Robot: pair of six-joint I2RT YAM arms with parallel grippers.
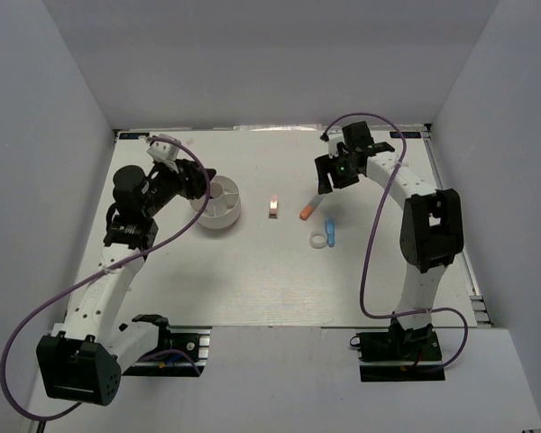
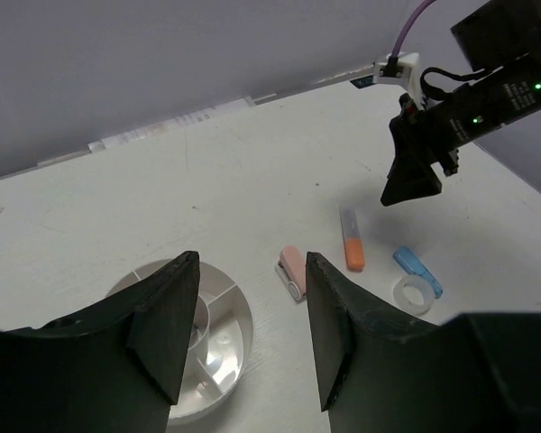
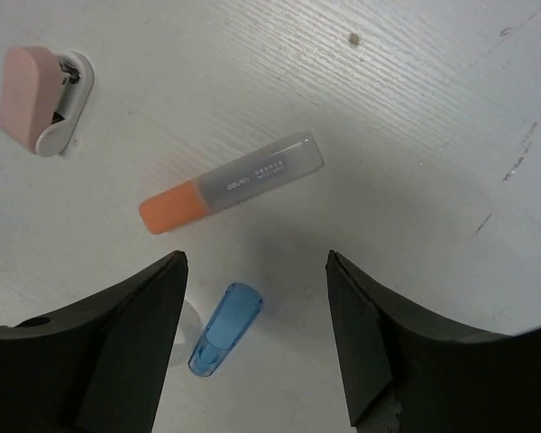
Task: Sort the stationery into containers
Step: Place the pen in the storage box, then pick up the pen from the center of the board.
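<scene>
The round white divided tub [image 1: 224, 212] stands left of centre; it also shows in the left wrist view [image 2: 240, 311]. My left gripper [image 1: 195, 184] hovers open and empty over its left side [image 2: 251, 259]. A pink mini stapler, an orange-white stick [image 1: 308, 209] [image 2: 352, 240] [image 3: 230, 183], a white ring [image 1: 318, 241] [image 2: 413, 295] and a light-blue eraser [image 1: 330, 234] [image 2: 418, 269] [image 3: 224, 328] lie on the table. My right gripper [image 1: 326, 179] [image 3: 254, 259] hangs open and empty above the stick and eraser. Pens and caps are out of view.
Grey walls close in the white table [image 1: 252, 280] on the left, back and right. Purple cables [image 1: 371, 234] loop off both arms. The right arm's dark gripper [image 2: 415, 176] shows in the left wrist view, above the stick.
</scene>
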